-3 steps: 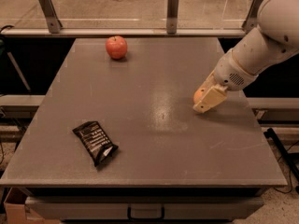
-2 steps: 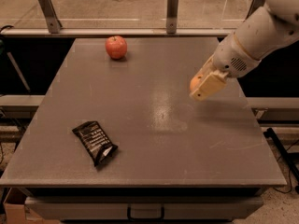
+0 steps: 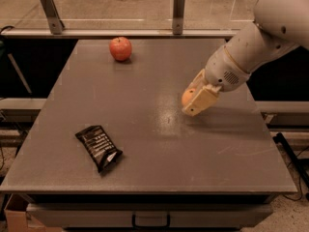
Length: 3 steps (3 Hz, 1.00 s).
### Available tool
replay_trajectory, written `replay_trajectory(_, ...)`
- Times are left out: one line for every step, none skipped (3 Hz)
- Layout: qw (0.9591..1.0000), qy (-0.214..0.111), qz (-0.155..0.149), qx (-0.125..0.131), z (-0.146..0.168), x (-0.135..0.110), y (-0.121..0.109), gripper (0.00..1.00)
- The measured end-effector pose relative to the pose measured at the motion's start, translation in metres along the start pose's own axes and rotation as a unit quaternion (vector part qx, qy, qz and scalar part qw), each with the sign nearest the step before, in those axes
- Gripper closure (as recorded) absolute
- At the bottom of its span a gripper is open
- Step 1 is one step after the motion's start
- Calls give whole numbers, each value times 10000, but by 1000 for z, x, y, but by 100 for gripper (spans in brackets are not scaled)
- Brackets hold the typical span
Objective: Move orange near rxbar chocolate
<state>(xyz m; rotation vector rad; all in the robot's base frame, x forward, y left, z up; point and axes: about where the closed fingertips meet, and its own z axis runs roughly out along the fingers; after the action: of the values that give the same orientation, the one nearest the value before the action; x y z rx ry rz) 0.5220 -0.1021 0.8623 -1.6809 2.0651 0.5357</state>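
My gripper (image 3: 195, 99) hangs over the middle right of the grey table (image 3: 145, 144), its cream fingers (image 3: 202, 100) closed around the orange (image 3: 187, 97), of which only a small bright patch shows on the left side. The orange is held a little above the tabletop. The rxbar chocolate (image 3: 98, 147), a flat black wrapper with white print, lies at the front left of the table, well to the left of and below the gripper. My white arm (image 3: 260, 37) comes in from the upper right.
A red apple (image 3: 120, 49) stands at the back left of the table. Two metal posts (image 3: 50, 11) and a rail run along the far edge. A drawer handle (image 3: 150, 221) sits below the front edge.
The gripper, holding the orange, has moved left and toward the middle of the table. The apple and the rxbar have not moved.
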Motion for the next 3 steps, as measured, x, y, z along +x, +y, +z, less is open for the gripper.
replay_trajectory(9948,-279,-645,-741,58,-43,45,100)
replay_trajectory(9787,-551,-1388,-1409,103,-96,94,100)
replay_trajectory(9653,-649,-1902,-1669,127,-125,121,84)
